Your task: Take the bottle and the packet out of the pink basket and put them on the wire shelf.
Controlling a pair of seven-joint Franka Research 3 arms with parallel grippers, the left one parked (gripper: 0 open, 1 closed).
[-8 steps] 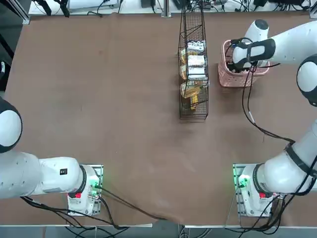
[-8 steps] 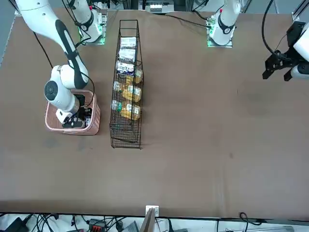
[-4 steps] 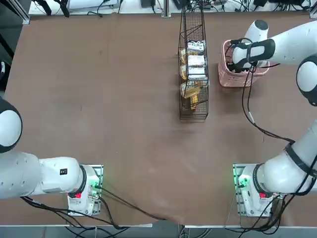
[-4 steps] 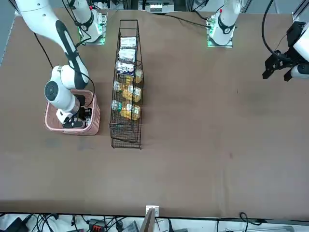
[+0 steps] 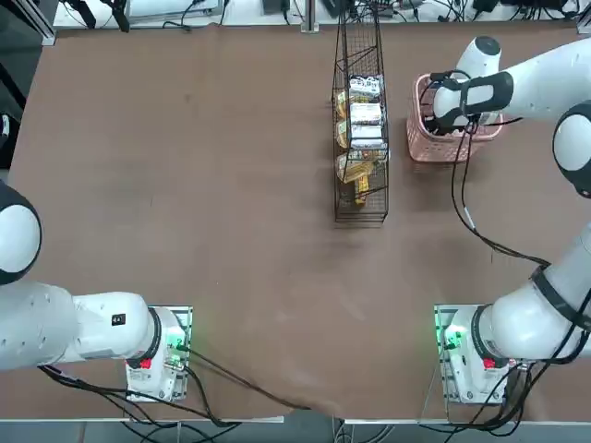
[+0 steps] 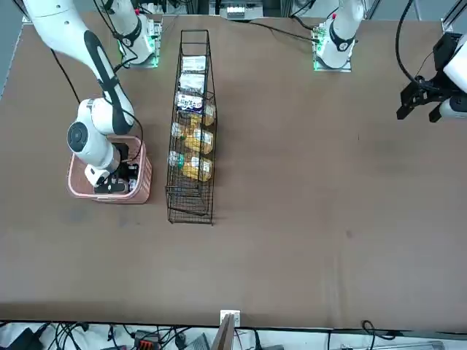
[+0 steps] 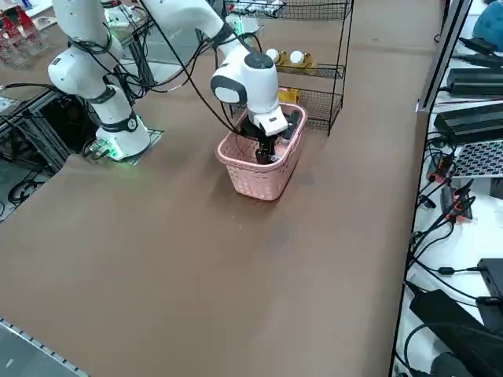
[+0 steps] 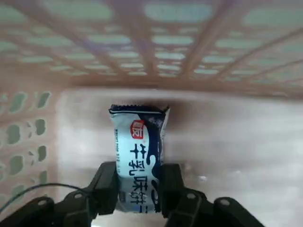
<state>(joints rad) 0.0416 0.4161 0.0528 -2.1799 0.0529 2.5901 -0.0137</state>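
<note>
Left of centre in your front view, the right pincer (image 6: 113, 182) reaches down inside the pink basket (image 6: 140, 186), clamped on the packet (image 8: 138, 161) that lies on the basket floor. To the right, on the bench (image 6: 314, 204), stands the wire shelf (image 6: 191, 127).

A glossy white-and-navy film-wrapped packet (image 8: 138, 158) lies on the smooth, matt floor of the pink moulded-plastic lattice basket (image 8: 142, 61), pressed between matt black gripper fingers (image 8: 108, 187). Nearby, a thin black metal wire shelf (image 5: 360, 120) stands on the matt brown table (image 5: 231, 203).
</note>
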